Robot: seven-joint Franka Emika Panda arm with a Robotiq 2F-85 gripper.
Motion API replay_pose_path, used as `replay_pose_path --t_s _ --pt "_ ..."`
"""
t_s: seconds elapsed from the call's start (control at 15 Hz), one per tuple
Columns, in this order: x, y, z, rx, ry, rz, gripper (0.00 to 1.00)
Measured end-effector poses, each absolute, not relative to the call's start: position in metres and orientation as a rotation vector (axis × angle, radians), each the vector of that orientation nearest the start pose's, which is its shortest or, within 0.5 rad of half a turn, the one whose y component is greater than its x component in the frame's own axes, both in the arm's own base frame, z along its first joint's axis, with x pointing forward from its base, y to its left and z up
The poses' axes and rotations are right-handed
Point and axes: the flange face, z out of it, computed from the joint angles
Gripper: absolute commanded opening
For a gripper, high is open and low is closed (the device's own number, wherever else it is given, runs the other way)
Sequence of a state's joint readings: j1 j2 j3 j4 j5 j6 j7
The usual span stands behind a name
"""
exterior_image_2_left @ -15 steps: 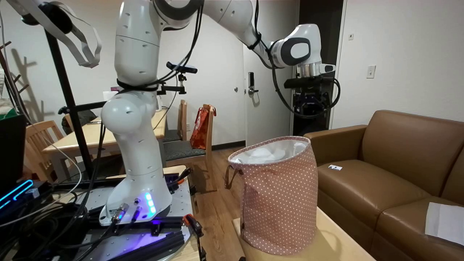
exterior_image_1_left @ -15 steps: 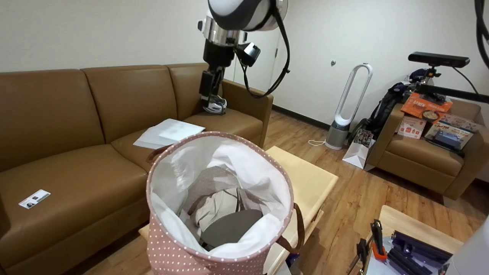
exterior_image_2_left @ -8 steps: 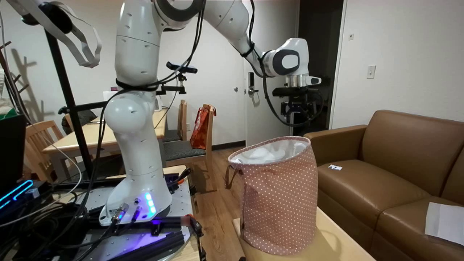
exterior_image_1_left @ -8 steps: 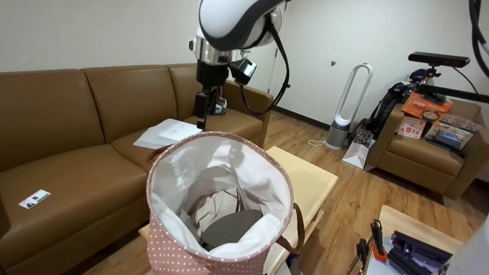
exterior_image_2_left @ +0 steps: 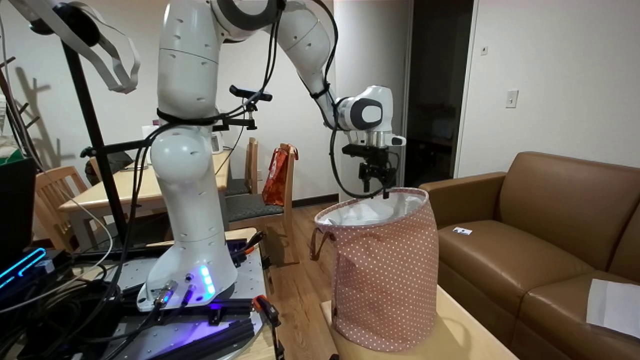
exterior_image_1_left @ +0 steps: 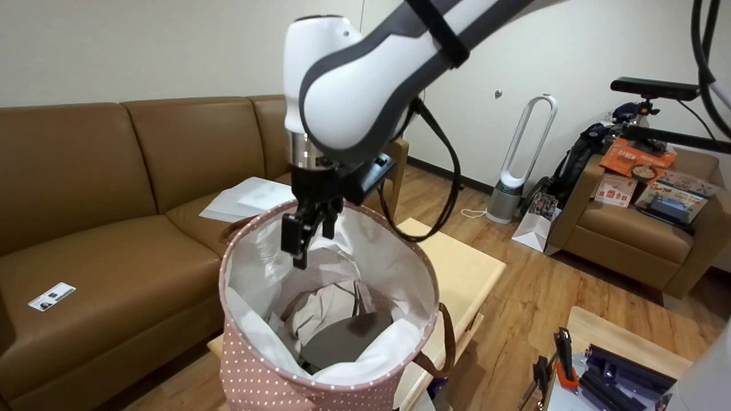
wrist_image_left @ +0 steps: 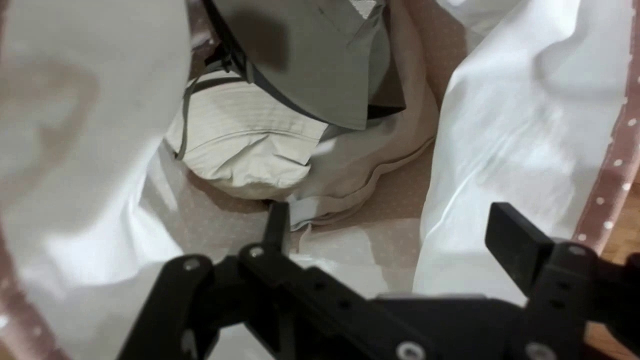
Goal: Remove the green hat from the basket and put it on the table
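The green hat (exterior_image_1_left: 342, 342), dull grey-olive with a flat stiff-looking brim, lies deep inside the basket. It also shows at the top of the wrist view (wrist_image_left: 320, 60), beyond my fingers. The basket (exterior_image_1_left: 268, 385) is pink with white dots and a white lining. It stands upright on the pale wood table (exterior_image_1_left: 462, 257), as an exterior view also shows for the basket (exterior_image_2_left: 385, 280) and table (exterior_image_2_left: 465, 340). My gripper (exterior_image_1_left: 314, 246) is open and empty at the basket's mouth, well above the hat; its fingers (wrist_image_left: 387, 212) are wide apart. It also shows at rim height (exterior_image_2_left: 376, 191).
A beige cloth piece (exterior_image_1_left: 322, 311) lies beside and partly under the hat; it also shows in the wrist view (wrist_image_left: 245, 140). Loose lining (wrist_image_left: 510, 150) bulges inward. A brown strap handle (exterior_image_1_left: 448, 342) hangs outside. A brown sofa (exterior_image_1_left: 188, 228) stands behind the table.
My gripper has come down from high beyond the basket, moving back toward the robot base, to the basket's mouth. The basket and the hat have not moved.
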State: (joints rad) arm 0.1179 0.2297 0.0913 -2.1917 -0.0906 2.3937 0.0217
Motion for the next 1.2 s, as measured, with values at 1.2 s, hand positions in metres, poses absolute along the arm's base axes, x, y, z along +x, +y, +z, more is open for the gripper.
replay_pose_path --t_s 1.2 --pt "0.498 0.160 0.158 -3.168 -0.249 -0.421 1.00"
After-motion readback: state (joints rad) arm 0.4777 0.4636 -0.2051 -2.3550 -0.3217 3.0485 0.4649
